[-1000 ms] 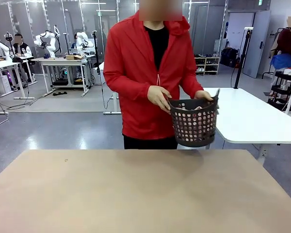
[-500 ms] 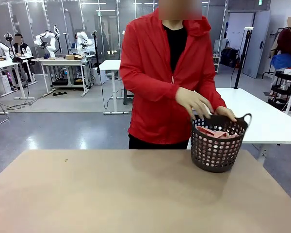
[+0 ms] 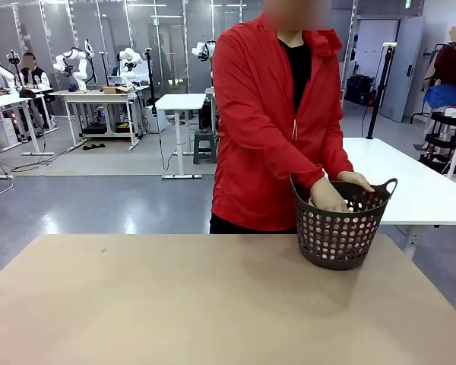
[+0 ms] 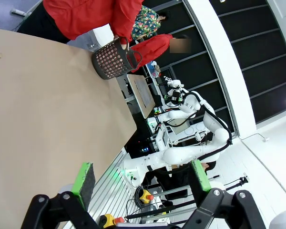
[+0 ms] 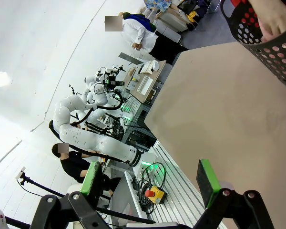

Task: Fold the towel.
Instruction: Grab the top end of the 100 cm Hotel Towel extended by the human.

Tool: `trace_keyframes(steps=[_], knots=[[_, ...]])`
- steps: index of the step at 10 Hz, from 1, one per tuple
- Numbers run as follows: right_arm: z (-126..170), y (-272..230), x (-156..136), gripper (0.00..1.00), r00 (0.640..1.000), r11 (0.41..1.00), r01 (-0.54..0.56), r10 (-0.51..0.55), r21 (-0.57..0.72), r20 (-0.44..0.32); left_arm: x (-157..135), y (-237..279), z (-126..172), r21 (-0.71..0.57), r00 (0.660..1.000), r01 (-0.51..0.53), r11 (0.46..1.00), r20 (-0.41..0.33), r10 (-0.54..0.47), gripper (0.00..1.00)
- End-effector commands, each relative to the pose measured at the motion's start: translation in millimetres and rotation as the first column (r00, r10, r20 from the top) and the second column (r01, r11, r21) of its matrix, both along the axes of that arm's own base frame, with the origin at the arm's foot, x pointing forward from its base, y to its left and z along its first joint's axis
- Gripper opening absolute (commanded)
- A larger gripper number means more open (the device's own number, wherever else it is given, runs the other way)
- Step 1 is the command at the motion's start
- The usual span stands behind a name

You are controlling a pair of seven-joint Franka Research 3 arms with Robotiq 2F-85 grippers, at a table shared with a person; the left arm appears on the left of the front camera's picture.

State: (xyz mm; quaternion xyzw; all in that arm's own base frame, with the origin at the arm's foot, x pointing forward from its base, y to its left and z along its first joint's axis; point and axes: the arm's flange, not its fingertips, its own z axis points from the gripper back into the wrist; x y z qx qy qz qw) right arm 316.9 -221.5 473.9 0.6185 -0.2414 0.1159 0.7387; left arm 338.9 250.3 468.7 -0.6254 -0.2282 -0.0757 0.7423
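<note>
A dark perforated basket [image 3: 340, 228] stands on the far right part of the tan table [image 3: 175, 304]. A person in a red jacket [image 3: 277, 114] stands behind it with one hand [image 3: 327, 196] down inside it and the other on its rim. The towel is almost wholly hidden in the basket; only pink shows through the holes [image 3: 333, 237]. In the left wrist view my left gripper [image 4: 142, 177] is open and empty above the table's near edge, with the basket [image 4: 115, 58] far ahead. My right gripper [image 5: 150, 181] is likewise open and empty, and the basket [image 5: 269, 40] sits at the top right with a hand [image 5: 276, 19] in it.
A white table [image 3: 410, 186] stands behind the person at the right. Other tables, people and robot arms are farther back in the room. The tan tabletop in front of the basket is bare.
The person stepped right and set the basket down on the table's far right. One hand has gone down into it, the other still on the rim, covering the pink towel seen before. Both grippers stayed open.
</note>
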Motion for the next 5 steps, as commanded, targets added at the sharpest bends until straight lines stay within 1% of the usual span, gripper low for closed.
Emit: trace_keyframes(steps=[1, 5], knots=[[-0.6, -0.2, 0.3, 1.0, 1.0, 1.0, -0.004, 0.004, 0.011, 0.022, -0.8, 1.4, -0.8, -0.007, 1.0, 0.008, 1.0, 0.005, -0.008, 1.0], [-0.6, -0.2, 0.3, 1.0, 1.0, 1.0, -0.004, 0.004, 0.011, 0.022, -0.8, 1.4, -0.8, -0.007, 1.0, 0.008, 1.0, 0.005, -0.008, 1.0]])
